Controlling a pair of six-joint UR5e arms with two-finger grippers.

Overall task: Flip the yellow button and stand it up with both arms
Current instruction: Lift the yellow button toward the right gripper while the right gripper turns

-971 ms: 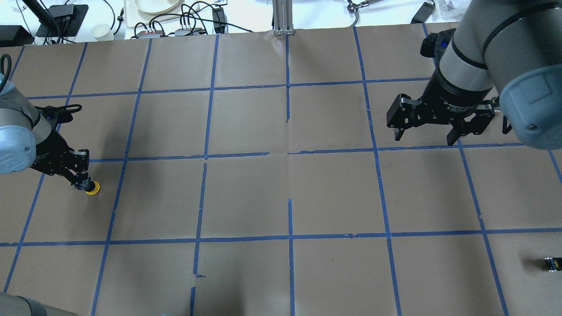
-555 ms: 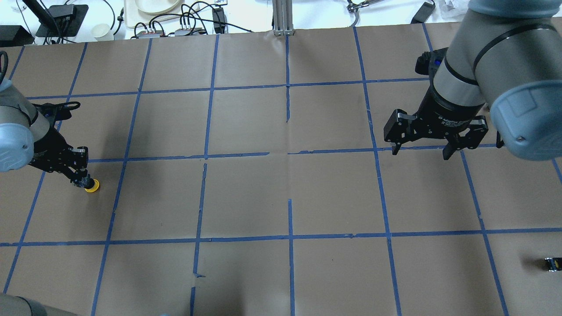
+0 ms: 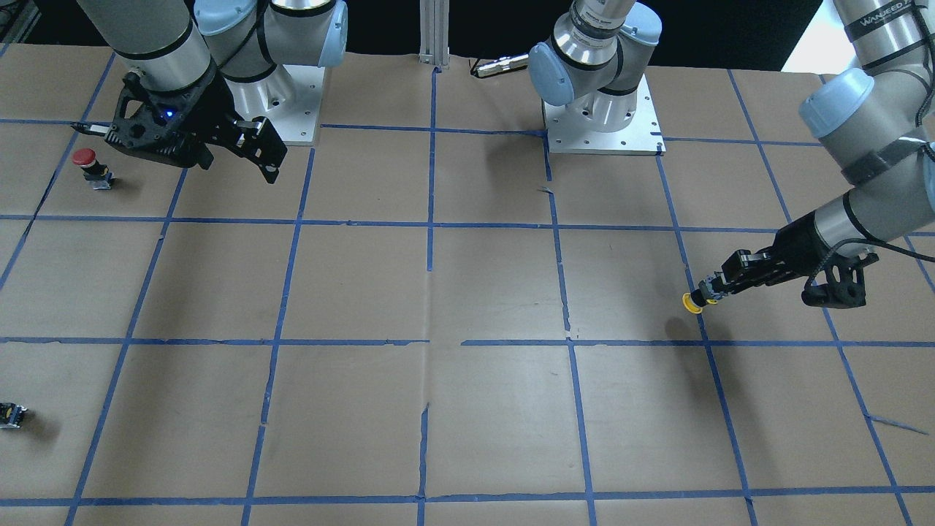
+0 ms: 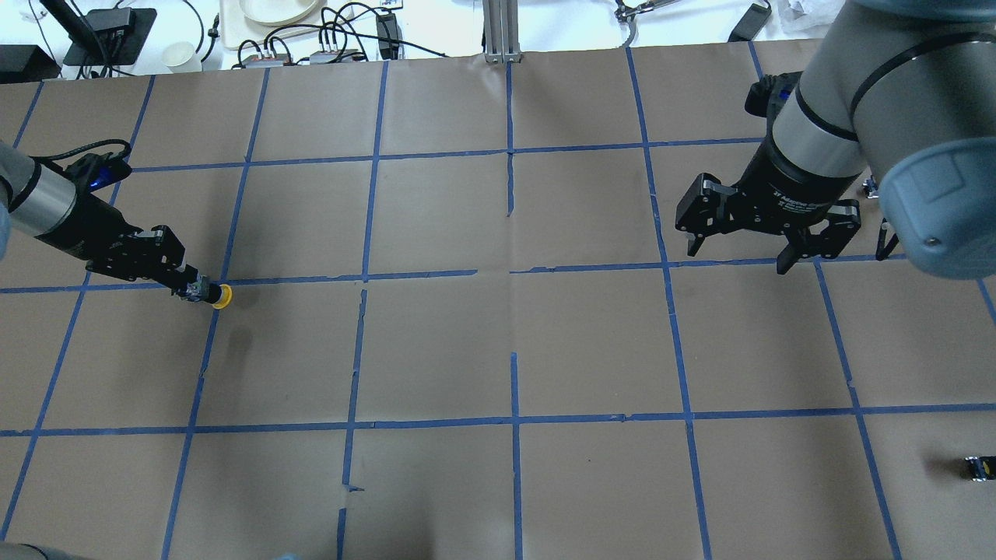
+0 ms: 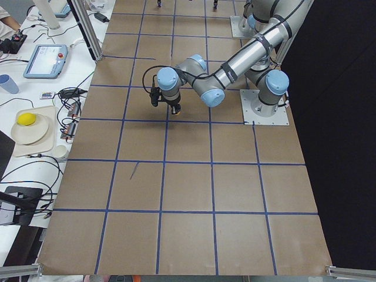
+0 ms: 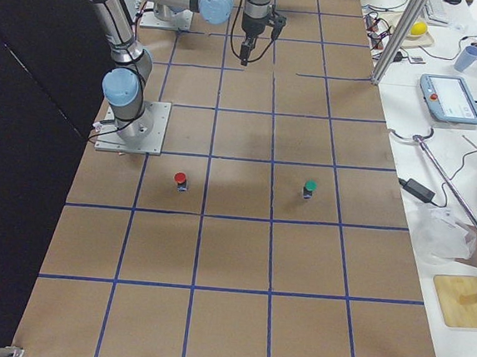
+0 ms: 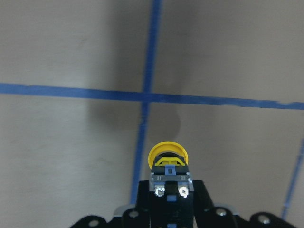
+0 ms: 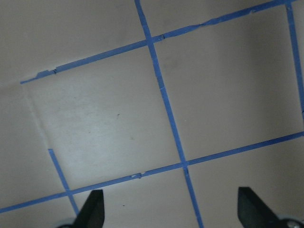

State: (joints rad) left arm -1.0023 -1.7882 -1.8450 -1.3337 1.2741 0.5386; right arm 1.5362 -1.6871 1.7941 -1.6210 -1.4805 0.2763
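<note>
- In the front-facing view we saw the left hand (image 3: 707, 294) on the picture's right, clamped on the body of the yellow button (image 3: 689, 302). The cap pointed sideways, away from the wrist. The button hung clear of the counter (image 3: 497, 409), and its shadow fell apart from it by the blue tape lines (image 3: 431, 225).
- In the same view the right hand (image 3: 237, 168) hovered spread wide and empty near a red-capped button (image 3: 86, 162), which stood upright on the counter. A tiny dark part (image 3: 10, 415) lay at the picture's left edge.
- From overhead, we saw the left hand gripping the yellow button just beside a tape crossing on the counter's left side, cap toward the middle. The right hand was well apart on the other side, its fingers parted with nothing between them.
- In the exterior left view the left arm (image 5: 241, 59) reached low over the counter; we could not make out the button there.
- In the exterior right view we saw the right arm (image 6: 122, 30), the red-capped button and a green-capped button (image 6: 309, 187), the two buttons upright and well apart.
- In the left wrist view the button sat pinched between the fingers (image 7: 142, 202). Two screws on its body faced the lens and the yellow cap lay beyond.
- In the right wrist view the fingertips (image 8: 92, 211) stood wide apart over the taped counter, holding nothing.
</note>
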